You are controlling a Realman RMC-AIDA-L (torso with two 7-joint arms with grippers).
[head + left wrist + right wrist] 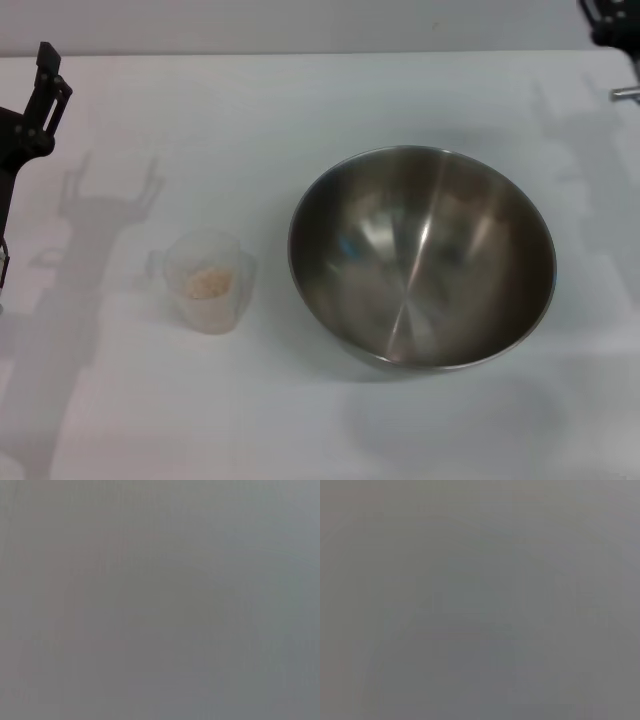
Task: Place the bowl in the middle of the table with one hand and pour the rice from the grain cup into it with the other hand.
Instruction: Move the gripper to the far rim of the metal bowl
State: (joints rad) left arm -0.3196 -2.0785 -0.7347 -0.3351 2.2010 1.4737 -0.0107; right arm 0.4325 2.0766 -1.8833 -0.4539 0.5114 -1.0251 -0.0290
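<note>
The steel bowl (pixel 421 258) stands empty on the white table (pixel 300 120), right of centre in the head view. The clear grain cup (pixel 208 280) stands upright to its left, apart from it, with a small heap of rice (pixel 209 283) inside. My left gripper (pixel 40 90) is at the far left edge, raised and away from the cup, holding nothing. My right gripper (pixel 608 22) shows only as a black part at the top right corner, far from the bowl. Both wrist views show only flat grey.
The arms cast shadows on the table left of the cup and right of the bowl. A small metal part (pixel 625 94) sticks in at the right edge.
</note>
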